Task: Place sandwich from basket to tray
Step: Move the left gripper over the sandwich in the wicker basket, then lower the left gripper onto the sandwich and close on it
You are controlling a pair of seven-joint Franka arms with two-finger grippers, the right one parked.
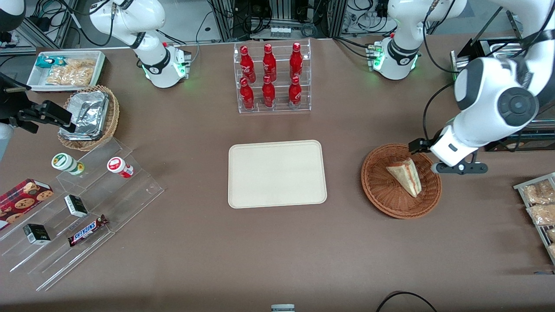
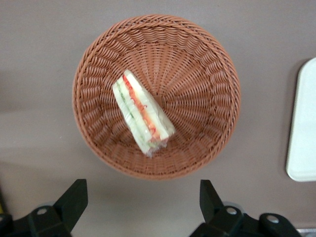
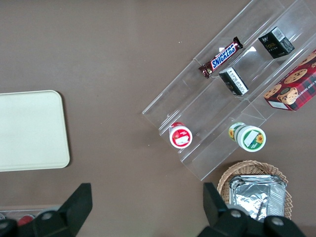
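— What's the setup like from where you stand?

— A wide brown surface (image 1: 195, 242), with cables and equipment racks along the wall at the arms' end of the room. In the middle lies the cream tray (image 1: 277, 174), bare. Farther from the front camera than the tray stands a clear rack of red bottles (image 1: 272, 78). Toward the parked arm's end there's a stepped clear display (image 1: 82, 208) carrying a Snickers bar (image 1: 88, 230), a cookie box (image 1: 24, 201), some small dark boxes and two little jars, plus a lighter wicker basket holding a foil pan (image 1: 89, 113) and a white bin of snacks (image 1: 67, 70). At the working arm's end, a few bagged snack packs (image 1: 540, 203) show at the table's edge.

— And the sandwich?

— The sandwich (image 2: 142, 113) lies on its side in the reddish-brown basket (image 2: 207, 64), slightly off the basket's centre, red and green filling showing through the clear wrap. The basket sits beside the tray, toward the working arm's end, with a strip of bare surface between them.

— Where's the gripper?

— The gripper (image 2: 143, 202) hangs above the basket's rim on the side toward the working arm's end, higher than the sandwich and touching nothing. Its two dark fingers (image 2: 74, 200) are spread wide apart with only bare surface between them. In the wrist view the sandwich lies roughly in line with the gap between the fingers, well apart from both.
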